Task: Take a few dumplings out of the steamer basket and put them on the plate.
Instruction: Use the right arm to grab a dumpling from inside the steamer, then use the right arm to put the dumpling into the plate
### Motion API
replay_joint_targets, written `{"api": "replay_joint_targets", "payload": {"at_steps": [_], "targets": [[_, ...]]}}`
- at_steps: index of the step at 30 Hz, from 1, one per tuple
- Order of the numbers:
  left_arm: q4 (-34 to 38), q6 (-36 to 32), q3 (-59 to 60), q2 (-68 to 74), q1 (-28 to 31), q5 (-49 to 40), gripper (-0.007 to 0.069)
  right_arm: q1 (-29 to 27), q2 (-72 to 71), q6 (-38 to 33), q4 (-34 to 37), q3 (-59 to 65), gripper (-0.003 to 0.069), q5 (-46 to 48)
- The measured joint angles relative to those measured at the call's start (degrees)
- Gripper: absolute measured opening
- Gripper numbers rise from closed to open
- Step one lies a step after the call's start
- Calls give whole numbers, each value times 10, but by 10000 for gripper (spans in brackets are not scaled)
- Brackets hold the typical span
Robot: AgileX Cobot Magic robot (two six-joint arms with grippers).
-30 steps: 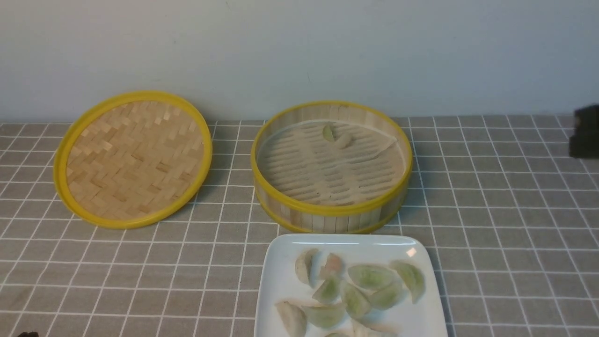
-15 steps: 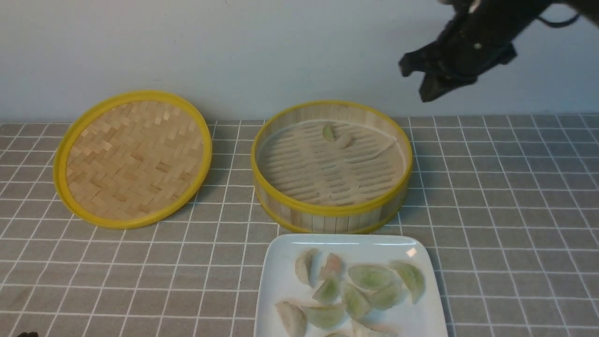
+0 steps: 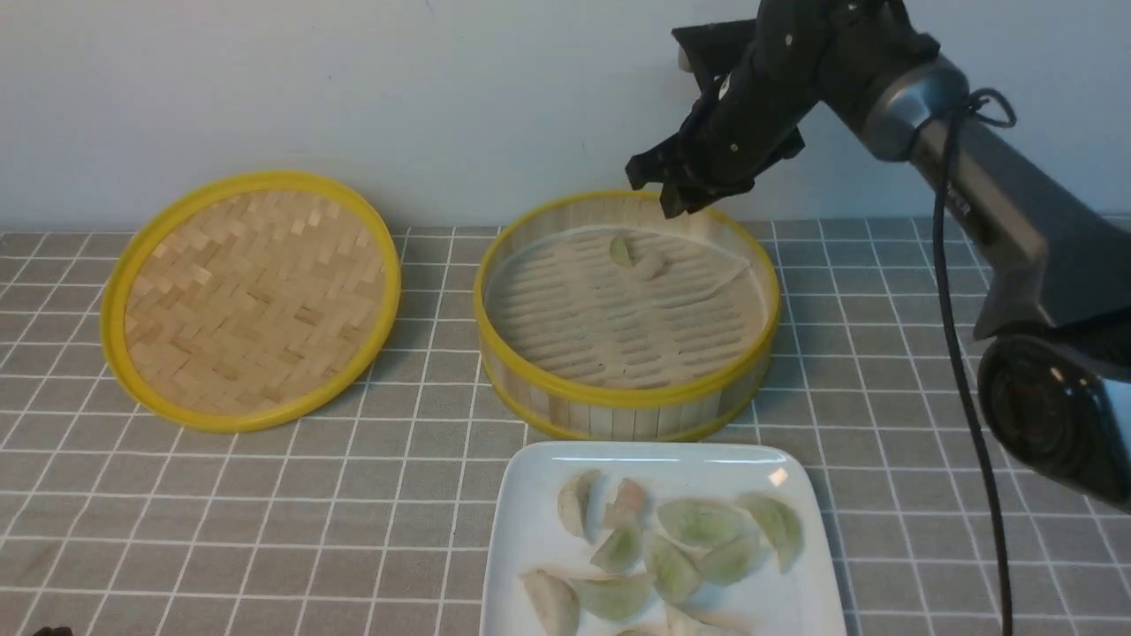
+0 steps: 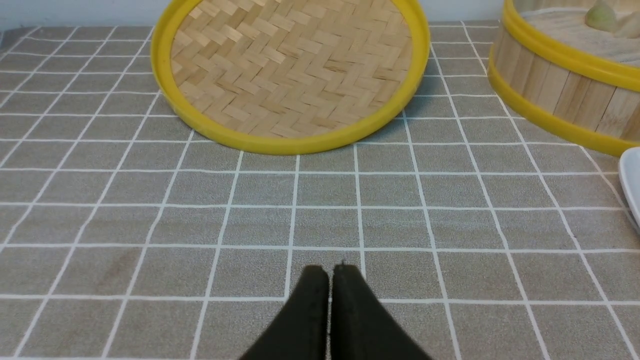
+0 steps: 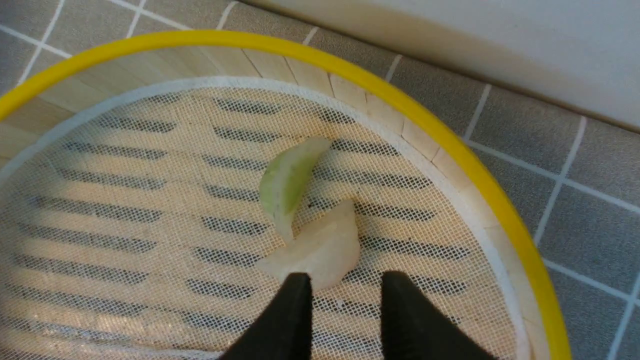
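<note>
**A:** Why is the woven lid (image 3: 252, 300) off at the left of the front frame?

**B:** I'd say to leave the steamer basket (image 3: 623, 397) open from above. It sits in the middle of the frame. The plate (image 3: 530, 530) is just below it at the bottom edge, so each carry is short.

**A:** Where are the dumplings?

**B:** Most lie in a loose heap on the plate (image 3: 702, 521). 2 are left in the basket, near its far wall: a pale green dumpling (image 5: 287, 182) and a whitish dumpling (image 5: 320, 250), touching end to end on the mesh liner (image 5: 100, 210).

**A:** And the right tool (image 3: 663, 187)?

**B:** It comes in from the upper right and hangs over the basket's far rim, pointing down at that pair. Its jaws are partly parted with nothing between them. In the wrist view the tips sit either side of the whitish one's near edge, and I judge that one to be the target. It looks clear of the dumpling, though I can't be sure.

**A:** The left tool (image 4: 329, 272)?

**B:** It's clenched on nothing, low over the bare bench (image 4: 425, 225), and well away from the food.
</note>
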State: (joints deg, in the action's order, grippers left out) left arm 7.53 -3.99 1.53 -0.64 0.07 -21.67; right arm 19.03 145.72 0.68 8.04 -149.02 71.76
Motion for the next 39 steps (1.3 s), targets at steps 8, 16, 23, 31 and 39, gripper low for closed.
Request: {"api": "replay_joint_targets", "payload": {"at_steps": [8,16,23,31,39], "targets": [[0,0,0,0,0,0,-5,0,46,-25,19,-4,493,-12],[0,0,0,0,0,0,-5,9,70,-59,24,-8,545,-39],[0,0,0,0,0,0,-5,11,79,-58,10,-12,445,-54],[0,0,0,0,0,0,-5,11,79,-35,4,-15,330,-38],[0,0,0,0,0,0,-5,11,30,-31,12,-16,328,1]]}}
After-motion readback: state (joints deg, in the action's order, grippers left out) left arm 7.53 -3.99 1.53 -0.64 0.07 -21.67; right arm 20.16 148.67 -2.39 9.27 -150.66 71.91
